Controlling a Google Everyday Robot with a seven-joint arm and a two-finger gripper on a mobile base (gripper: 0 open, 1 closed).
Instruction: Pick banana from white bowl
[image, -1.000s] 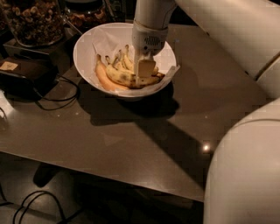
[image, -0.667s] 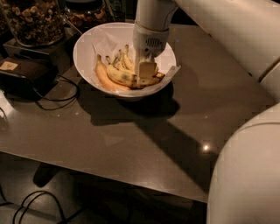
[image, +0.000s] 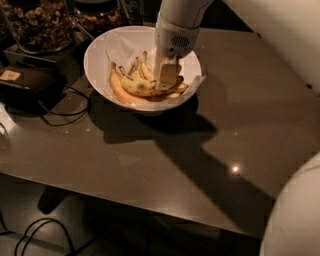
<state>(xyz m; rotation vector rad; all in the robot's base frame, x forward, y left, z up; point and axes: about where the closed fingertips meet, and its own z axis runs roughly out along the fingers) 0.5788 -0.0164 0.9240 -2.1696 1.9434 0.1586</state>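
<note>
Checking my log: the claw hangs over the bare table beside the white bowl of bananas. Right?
No. The camera view shows the claw down inside the white bowl, right at the speckled banana, not over the table beside it.

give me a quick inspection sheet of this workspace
surface: dark table, glossy, one light glint
job's things: speckled banana lying in the white bowl among other bananas, on white paper
clutter: glass jars of nuts and a black device, far left
grippers: gripper down inside the bowl, over the bananas
cables: black cable on the table by the device; floor cables below
surroundings: robot body, white, lower right
</note>
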